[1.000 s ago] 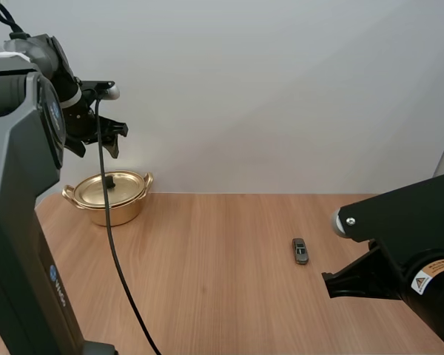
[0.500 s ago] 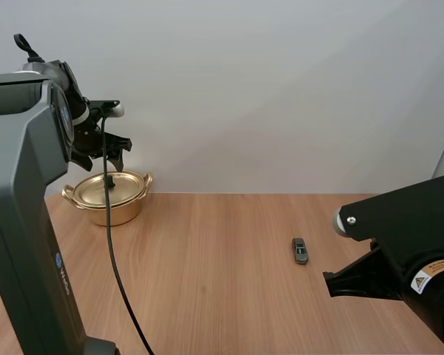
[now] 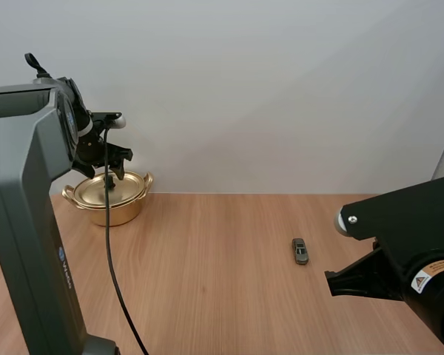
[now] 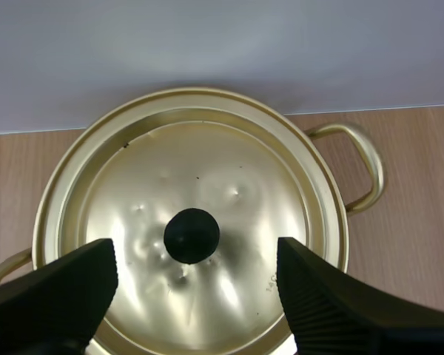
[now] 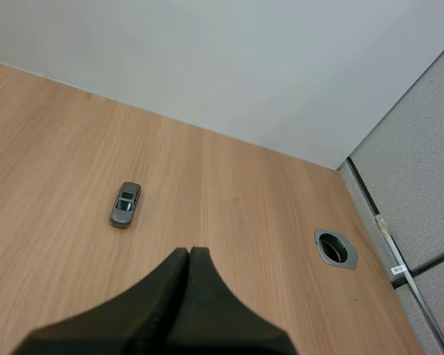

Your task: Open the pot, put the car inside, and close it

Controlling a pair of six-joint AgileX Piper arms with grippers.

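Note:
A gold pot [image 3: 109, 198] with its lid on stands at the table's far left, close to the wall. The lid [image 4: 192, 229] has a black knob [image 4: 192, 235]. My left gripper [image 3: 112, 167] hangs open just above the knob, its two fingers [image 4: 59, 288] standing wide apart on either side of it without touching. A small grey toy car [image 3: 300, 251] lies on the bare wood right of the middle; the same car [image 5: 124, 204] shows ahead of my right gripper [image 5: 186, 255], whose fingers lie together as one dark wedge, well short of it.
The pot's two loop handles [image 4: 359, 166] stick out at its sides. A round metal grommet hole [image 5: 335, 248] sits in the table near the right wall panel. Bare wood lies between pot and car.
My left gripper has come down and slightly right, from high above the pot to just over the lid's knob. The right arm and the car have not moved.

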